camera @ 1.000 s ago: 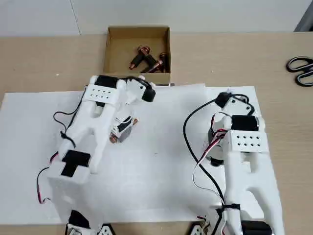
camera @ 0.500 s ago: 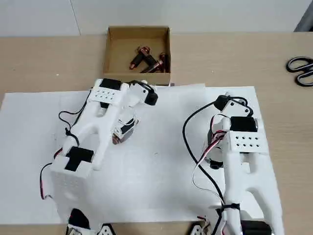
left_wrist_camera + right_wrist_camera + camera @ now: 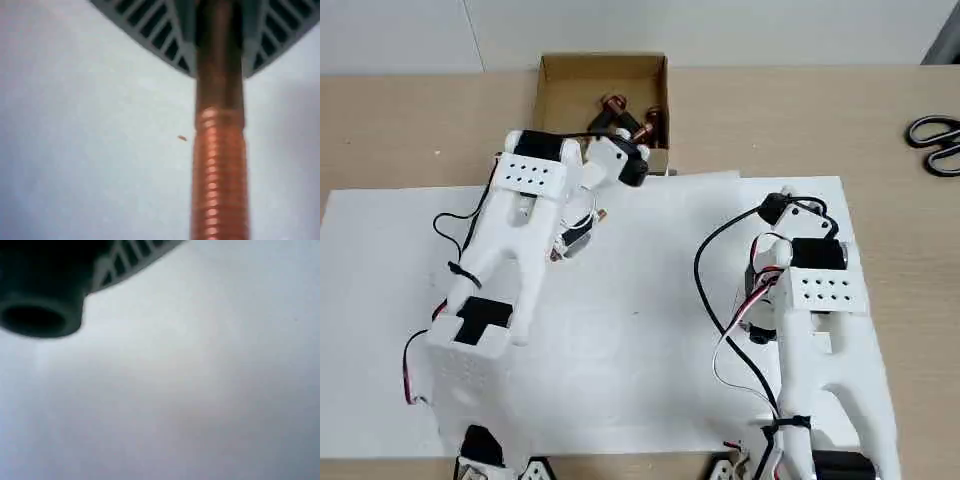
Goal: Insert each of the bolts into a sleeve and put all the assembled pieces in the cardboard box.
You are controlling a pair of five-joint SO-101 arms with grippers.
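Progress: partly complete. At least two assembled pieces (image 3: 616, 108) lie inside the cardboard box (image 3: 552, 100) at the far side of the surface (image 3: 420, 120). Part of the left arm (image 3: 520, 230) overhangs the box's near wall, so a full count cannot be made.

Item in hand: the left end effector (image 3: 576, 237) is closed on a copper bolt (image 3: 220, 165), held above the white sheet (image 3: 650, 380) just short of the box's near wall. The left wrist view shows a smooth shank leaving the jaws, then a threaded length projecting clear over the sheet. Whether a sleeve is already fitted is hidden within the grip.

Orientation: in the high view, copper ends show on both sides of the end effector. The long axis runs diagonally from near-left to far-right, with the far end directed toward the box. Tilt against the sheet cannot be confirmed.

Right end effector (image 3: 85, 275): low over the sheet, well apart from the box; its state cannot be told. A dark hollow cylinder (image 3: 37, 315) shows beside it, possibly a sleeve, unconfirmed.

Outstanding, by judgement: the held piece has yet to be placed in the box, sleeved if it is not so already.
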